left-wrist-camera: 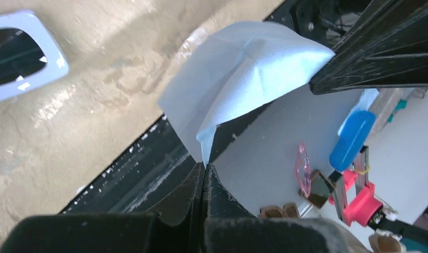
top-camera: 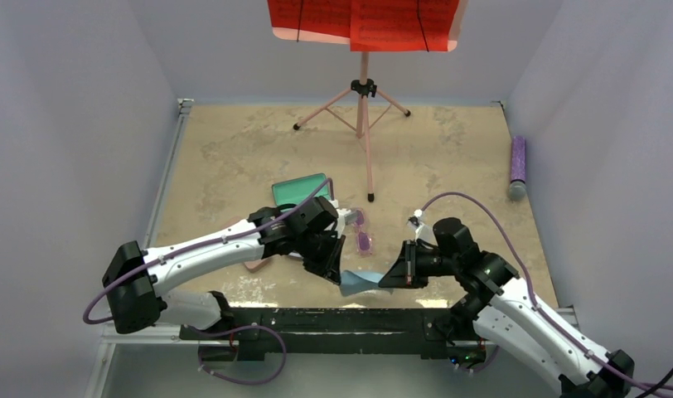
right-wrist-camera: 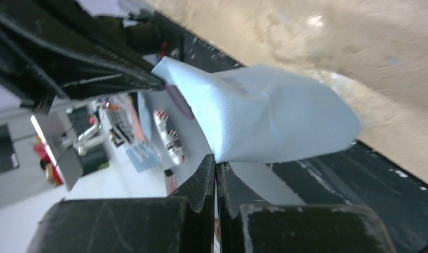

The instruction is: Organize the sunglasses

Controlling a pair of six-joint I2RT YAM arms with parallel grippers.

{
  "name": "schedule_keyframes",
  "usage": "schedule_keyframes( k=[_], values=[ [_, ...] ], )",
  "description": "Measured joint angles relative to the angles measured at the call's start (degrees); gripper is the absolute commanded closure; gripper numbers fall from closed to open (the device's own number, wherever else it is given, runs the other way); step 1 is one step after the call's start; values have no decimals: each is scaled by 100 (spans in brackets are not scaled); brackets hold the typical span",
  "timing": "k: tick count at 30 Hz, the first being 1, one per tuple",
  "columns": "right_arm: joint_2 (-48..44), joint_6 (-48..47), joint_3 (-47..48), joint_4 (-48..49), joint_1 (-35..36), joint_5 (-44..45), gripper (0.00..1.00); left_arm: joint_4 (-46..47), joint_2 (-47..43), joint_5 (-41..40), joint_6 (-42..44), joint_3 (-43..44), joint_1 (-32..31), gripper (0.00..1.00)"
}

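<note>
The left gripper (left-wrist-camera: 204, 176) is shut tight on one corner of the light blue cloth (left-wrist-camera: 243, 68). The right gripper (right-wrist-camera: 216, 166) is pinched just as tight on the opposite edge, so the cloth sags between them. To do this step well, the two should probably travel together, cloth neither stretched nor drooping, and lay it flat before either lets go. Both arms reach low and inward, wrists facing each other at lower centre of the top view. The white sunglasses (left-wrist-camera: 17, 52) lie at upper left of the left wrist view. The pink-purple sunglasses (top-camera: 363, 239) sit just above the grippers in the top view. Neither pair is held.
</note>
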Motion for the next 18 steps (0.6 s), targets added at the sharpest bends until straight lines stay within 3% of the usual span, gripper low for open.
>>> schedule_keyframes(
  k=[8,18],
  values=[
    [72,9,20,-20,-7,-444,100,-555,90,-35,116,289,-59,100],
    [1617,-153,-13,684,-507,271,100,-470,1449,-1156,90,938,232,100]
  ],
)
